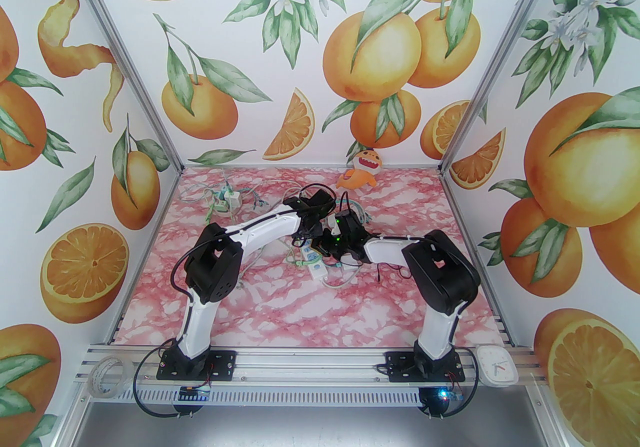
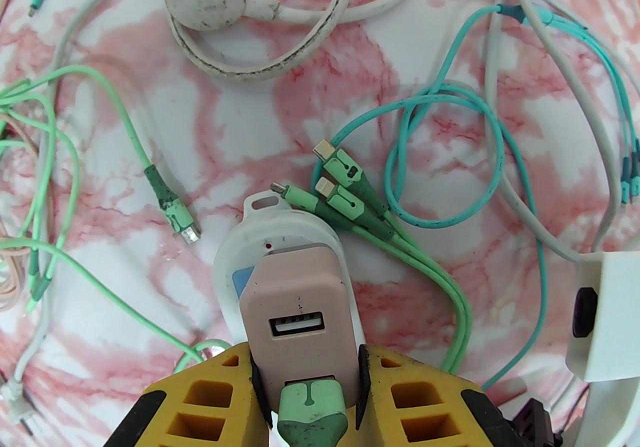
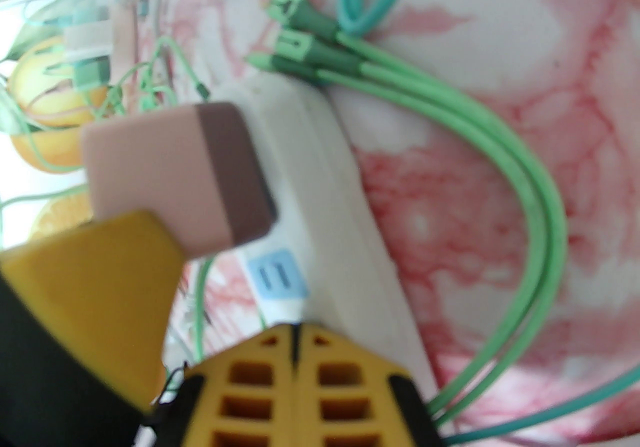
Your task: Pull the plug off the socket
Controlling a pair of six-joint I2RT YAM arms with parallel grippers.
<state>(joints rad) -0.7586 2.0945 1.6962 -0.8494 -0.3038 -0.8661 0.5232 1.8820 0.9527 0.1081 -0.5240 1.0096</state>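
pink marble tabletop (image 1: 300,315) strewn with cables (image 2: 240,73). on top of white power strip (image 2: 280,235): pink plug (image 2: 295,285), clamped at both flanks by left gripper (image 2: 307,365). right gripper (image 3: 296,335) pinched shut, tips on strip beside plug. looks light, rigid, smooth; likely tight-fitting, so hold low, pull straight off strip.

The tabletop (image 2: 350,60) is showing pink-and-white marbling. The plug (image 2: 295,305) is showing pale pink, the socket (image 2: 230,260) white with a light-blue patch. Cables (image 2: 450,295) are running mint green and teal. The jaws are showing yellow. The walls (image 1: 350,35) are wearing an orange-fruit print.
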